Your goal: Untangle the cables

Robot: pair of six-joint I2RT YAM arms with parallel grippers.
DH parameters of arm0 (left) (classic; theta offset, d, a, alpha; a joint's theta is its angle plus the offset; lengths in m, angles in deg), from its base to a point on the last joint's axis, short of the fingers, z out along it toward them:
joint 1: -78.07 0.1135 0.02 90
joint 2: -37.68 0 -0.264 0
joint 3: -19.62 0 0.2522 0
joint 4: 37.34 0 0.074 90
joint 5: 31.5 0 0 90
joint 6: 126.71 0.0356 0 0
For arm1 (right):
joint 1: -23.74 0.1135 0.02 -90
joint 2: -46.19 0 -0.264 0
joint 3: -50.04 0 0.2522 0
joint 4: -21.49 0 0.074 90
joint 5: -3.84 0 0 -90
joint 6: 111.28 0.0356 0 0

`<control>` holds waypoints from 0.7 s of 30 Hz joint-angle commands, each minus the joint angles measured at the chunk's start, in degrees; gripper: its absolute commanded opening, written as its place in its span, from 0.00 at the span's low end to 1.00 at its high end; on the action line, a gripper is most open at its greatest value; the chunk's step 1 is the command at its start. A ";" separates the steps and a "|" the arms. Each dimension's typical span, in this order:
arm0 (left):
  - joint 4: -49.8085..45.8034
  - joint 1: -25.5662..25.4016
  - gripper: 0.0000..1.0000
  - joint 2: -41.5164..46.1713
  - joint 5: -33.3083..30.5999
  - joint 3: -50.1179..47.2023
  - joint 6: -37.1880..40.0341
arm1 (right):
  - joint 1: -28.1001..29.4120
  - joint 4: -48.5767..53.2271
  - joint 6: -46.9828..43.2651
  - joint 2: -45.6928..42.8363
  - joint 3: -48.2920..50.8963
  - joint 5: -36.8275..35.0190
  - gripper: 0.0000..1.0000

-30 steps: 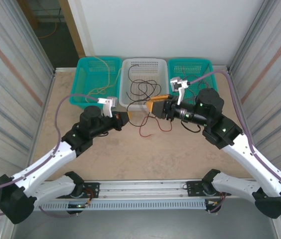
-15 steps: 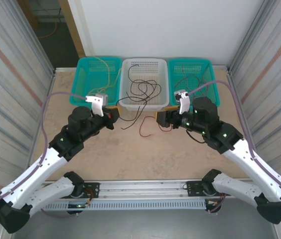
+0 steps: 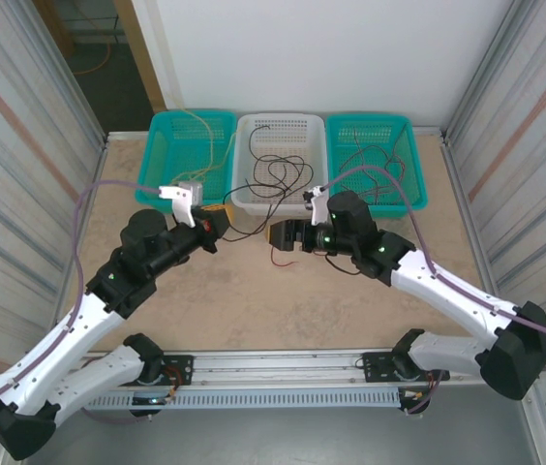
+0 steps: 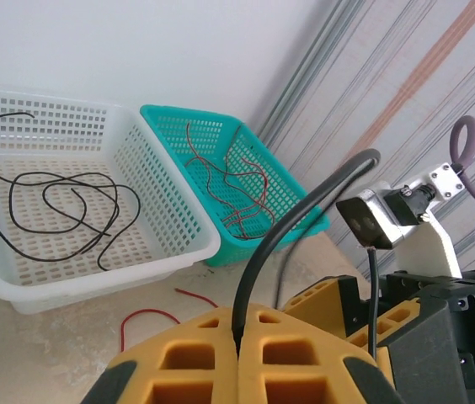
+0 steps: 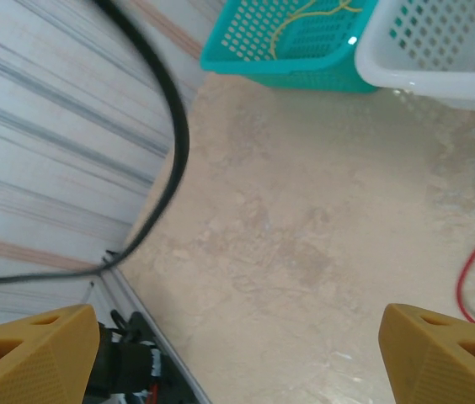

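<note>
The left gripper [image 4: 237, 358] stays clamped on a thin black curly cable [image 4: 238, 311] rising from between its jaws. The right gripper [image 5: 237, 349] has swung inward and spread wide, empty. A thin red curly wire [image 5: 459, 282] lies just beyond one of its jaws, probably the next strand to separate.

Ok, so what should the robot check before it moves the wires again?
1. Left gripper holds the black cable: ok, it is shut on it.
2. Right gripper is ready to grab: ok, it is open with nothing between its fingers.
3. No stray wires on the table: not ok, a red cable lies loose in front of the white basket.
4. Held black cable is free of the red cable: cannot tell.
5. Right teal basket has room: ok, it is only partly filled.
</note>
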 commanded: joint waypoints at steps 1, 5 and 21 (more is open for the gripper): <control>2.13 -0.19 0.00 0.17 1.29 2.08 -1.07 | 0.31 -6.07 3.46 1.21 0.29 1.45 0.85; 2.77 -0.19 0.00 -0.43 1.55 2.08 -1.97 | 1.30 -10.38 4.77 2.62 1.05 1.43 0.85; 4.25 -0.11 0.00 -3.71 2.33 5.56 -3.40 | -1.84 -9.14 5.74 8.47 4.76 -3.12 0.68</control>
